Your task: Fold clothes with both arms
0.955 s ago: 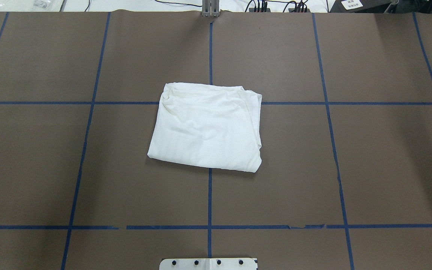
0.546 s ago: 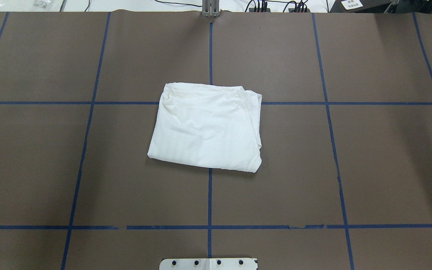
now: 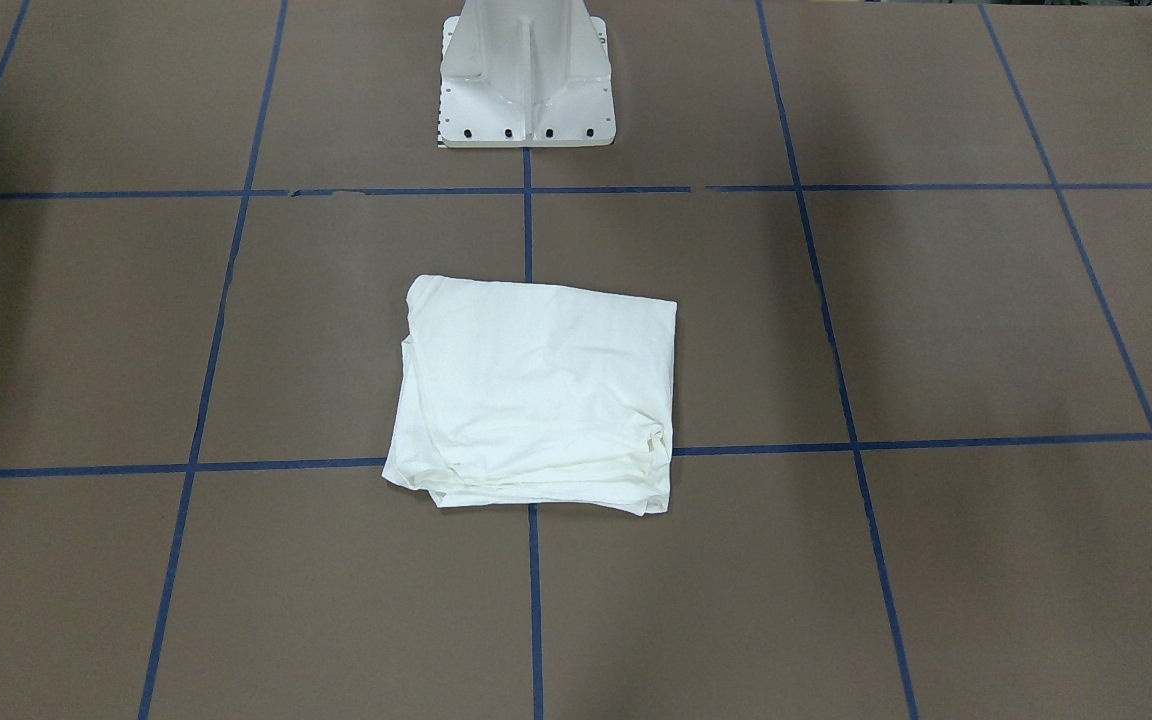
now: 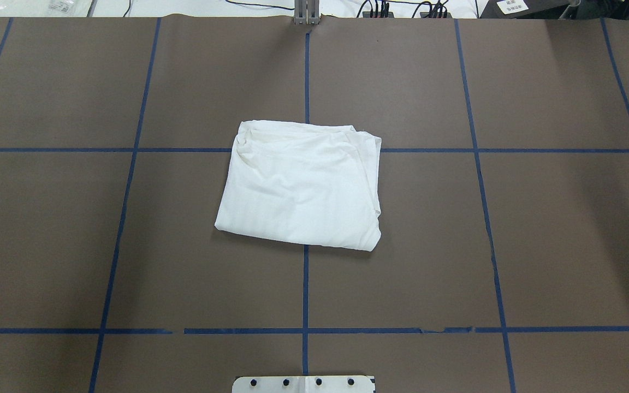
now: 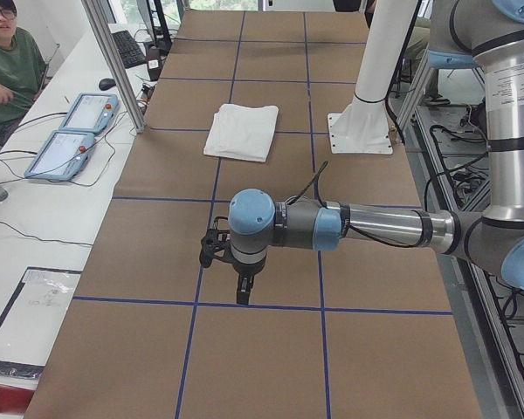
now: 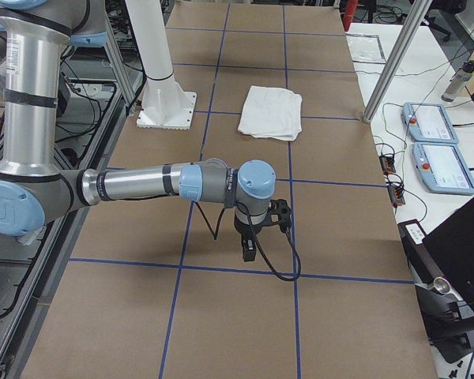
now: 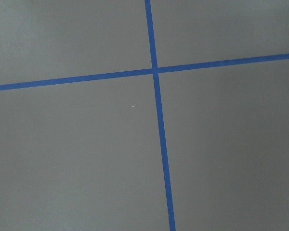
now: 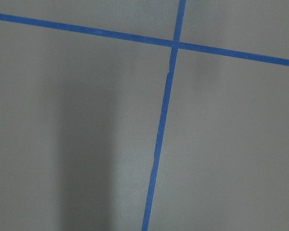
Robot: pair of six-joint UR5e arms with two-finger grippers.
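The clothes are one white shirt, folded into a compact rectangle at the middle of the brown table. The folded shirt also shows in the front-facing view and in both side views. No print shows on it. My left gripper hangs over bare table far from the shirt, pointing down; I cannot tell whether it is open or shut. My right gripper hangs likewise at the other end; its state I cannot tell. Both wrist views show only brown table and blue tape lines.
The white pedestal base stands at the robot's side of the table. Blue tape lines divide the surface into squares. A seated person and two teach pendants are at a side bench, behind an aluminium post.
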